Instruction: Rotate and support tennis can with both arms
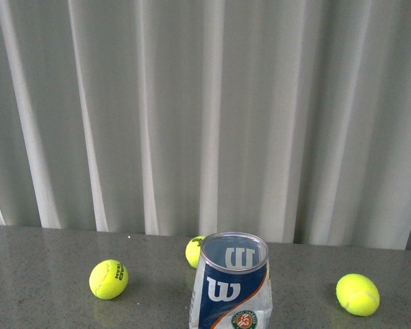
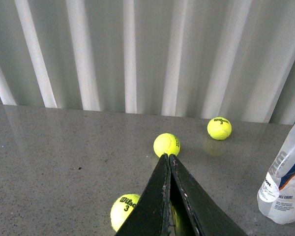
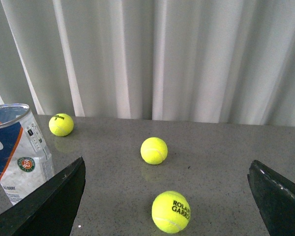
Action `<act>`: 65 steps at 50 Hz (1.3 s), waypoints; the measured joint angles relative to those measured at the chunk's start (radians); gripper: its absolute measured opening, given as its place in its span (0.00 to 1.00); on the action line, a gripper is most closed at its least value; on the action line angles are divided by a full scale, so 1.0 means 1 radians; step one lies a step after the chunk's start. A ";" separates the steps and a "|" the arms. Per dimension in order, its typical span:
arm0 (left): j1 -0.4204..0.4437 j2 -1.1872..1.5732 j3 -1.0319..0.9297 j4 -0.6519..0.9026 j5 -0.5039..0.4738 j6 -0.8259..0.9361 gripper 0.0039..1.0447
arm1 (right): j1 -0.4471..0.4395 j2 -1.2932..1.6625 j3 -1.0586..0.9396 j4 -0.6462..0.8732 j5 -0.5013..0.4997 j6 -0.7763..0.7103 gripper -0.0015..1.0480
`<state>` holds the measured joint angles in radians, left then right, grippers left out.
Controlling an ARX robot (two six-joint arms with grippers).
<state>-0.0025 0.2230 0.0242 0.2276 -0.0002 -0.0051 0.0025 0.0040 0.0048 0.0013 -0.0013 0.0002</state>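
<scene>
The left gripper (image 2: 168,156) has its jaws pressed together, the two flat black fingers meeting at a point with nothing between them; it hangs above the grey table (image 2: 64,162), angled down toward the tennis balls, one ball (image 2: 166,145) just past its tip and another (image 2: 125,210) partly hidden beside its fingers; the right gripper (image 3: 167,196) is spread wide, one finger (image 3: 54,196) at each edge of its wrist view, grasping nothing, with a ball marked Roland Garros (image 3: 171,211) lying on the table between them; neither arm shows in the front view.

The tennis can (image 1: 231,282) stands upright on the table near the front edge, open mouth up, its navy label with the white W facing the front camera; no gripper touches it; the left wrist view shows it off to one side (image 2: 285,182), well apart from the closed fingers, while the right wrist view shows it (image 3: 17,150) just behind one open finger, whether touching cannot be told.

The front view alone shows three balls around the can: one to its left (image 1: 109,279), one behind it (image 1: 194,251), one to its right (image 1: 357,294); a pale pleated curtain (image 1: 205,110) hangs behind the table.
</scene>
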 joint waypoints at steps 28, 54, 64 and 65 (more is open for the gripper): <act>0.000 -0.219 0.000 -0.227 0.000 0.000 0.09 | 0.000 0.000 0.000 0.000 0.000 0.000 0.93; 0.000 -0.219 0.000 -0.227 0.000 0.000 0.94 | 0.000 0.000 0.000 0.000 0.000 0.000 0.93; 0.000 -0.219 0.000 -0.227 0.000 0.001 0.94 | 0.000 0.000 0.000 0.000 0.000 0.000 0.93; 0.000 -0.219 0.000 -0.227 0.000 0.001 0.94 | 0.000 0.000 0.000 0.000 0.000 0.000 0.93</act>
<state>-0.0025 0.0040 0.0246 0.0006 -0.0002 -0.0040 0.0025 0.0040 0.0048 0.0013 -0.0013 -0.0002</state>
